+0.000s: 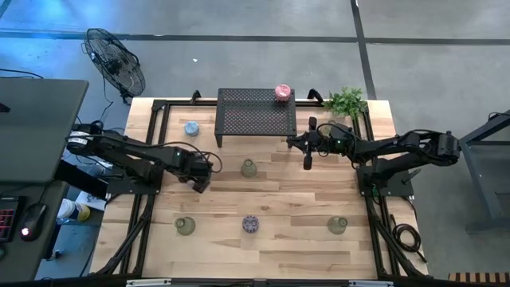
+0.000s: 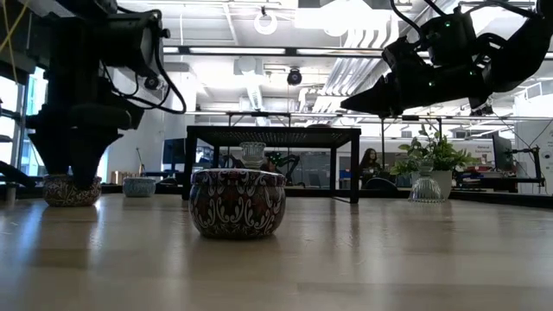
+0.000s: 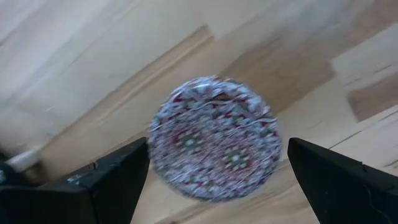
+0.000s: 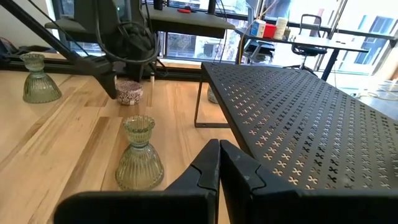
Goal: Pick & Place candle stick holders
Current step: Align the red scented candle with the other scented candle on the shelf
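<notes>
The mottled cup [image 3: 214, 137] sat on the desk [image 1: 279, 239] directly beneath the left hand [image 1: 199, 185], whose fingers [image 3: 93, 183] stood wide open on either side of it, gripping nothing. It looked stiff, smooth-walled and breakable (likely slippery), so a gentle squeeze across its round sides would suit. Past it, toward three o'clock, a green ribbed holder [image 1: 249, 167] stood alone mid-desk. The right hand [image 1: 307, 162] hovered at two o'clock beside the black rack [image 1: 256, 114], pinched together and empty. No writing or label could be read.
</notes>
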Action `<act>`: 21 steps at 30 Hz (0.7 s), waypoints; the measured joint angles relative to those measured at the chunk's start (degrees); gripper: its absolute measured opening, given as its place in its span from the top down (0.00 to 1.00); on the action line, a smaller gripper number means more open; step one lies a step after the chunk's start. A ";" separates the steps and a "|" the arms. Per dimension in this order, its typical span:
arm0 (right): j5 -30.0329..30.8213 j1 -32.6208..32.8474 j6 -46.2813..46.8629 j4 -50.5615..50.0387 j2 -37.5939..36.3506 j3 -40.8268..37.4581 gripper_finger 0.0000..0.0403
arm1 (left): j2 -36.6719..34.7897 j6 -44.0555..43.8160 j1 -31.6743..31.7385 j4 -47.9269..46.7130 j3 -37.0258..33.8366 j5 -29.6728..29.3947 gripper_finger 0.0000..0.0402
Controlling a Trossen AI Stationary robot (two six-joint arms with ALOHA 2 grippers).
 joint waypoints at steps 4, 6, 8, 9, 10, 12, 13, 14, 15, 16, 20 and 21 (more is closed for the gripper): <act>0.00 0.00 -0.07 0.10 0.00 -0.02 1.00 | 0.00 0.03 0.01 2.93 -1.07 -1.09 0.07; 0.00 -0.02 -0.22 0.08 0.00 -0.01 1.00 | 0.00 0.01 0.01 2.94 -1.14 -1.31 0.08; 0.00 -0.02 -0.10 -0.02 0.00 -0.01 1.00 | 0.00 -0.02 0.00 3.05 -1.16 -1.31 0.09; -0.01 -0.02 0.00 -0.24 0.00 0.00 1.00 | 0.00 -0.02 0.00 3.05 -1.16 -1.20 0.11; -0.03 -0.01 0.02 -0.71 0.00 0.00 0.99 | 0.00 -0.04 0.00 3.03 -1.16 -0.97 0.13; -0.22 0.20 0.04 -2.34 0.00 0.00 1.00 | 0.00 -0.54 0.00 2.85 -1.16 -0.40 0.19; -0.22 0.28 0.00 -3.03 0.02 0.00 1.00 | 0.00 -0.97 0.00 2.60 -1.15 -0.32 0.23; -0.24 0.28 0.01 -3.47 0.02 0.00 1.00 | -0.03 -1.33 0.00 2.38 -1.14 -0.30 0.26; -0.26 0.28 0.03 -3.83 0.02 0.00 1.00 | -0.04 -1.53 0.00 2.06 -1.13 -0.31 0.29; -0.26 0.28 0.10 -4.12 0.02 0.00 1.00 | -0.07 -1.62 0.00 1.97 -1.12 -0.32 0.30; -0.26 0.28 1.15 -6.09 0.02 0.00 1.00 | 0.00 -1.61 0.01 -0.33 -0.37 0.06 0.30; -0.26 0.28 1.25 -6.67 0.02 0.00 1.00 | 0.00 -1.29 0.00 -1.46 0.42 0.14 0.30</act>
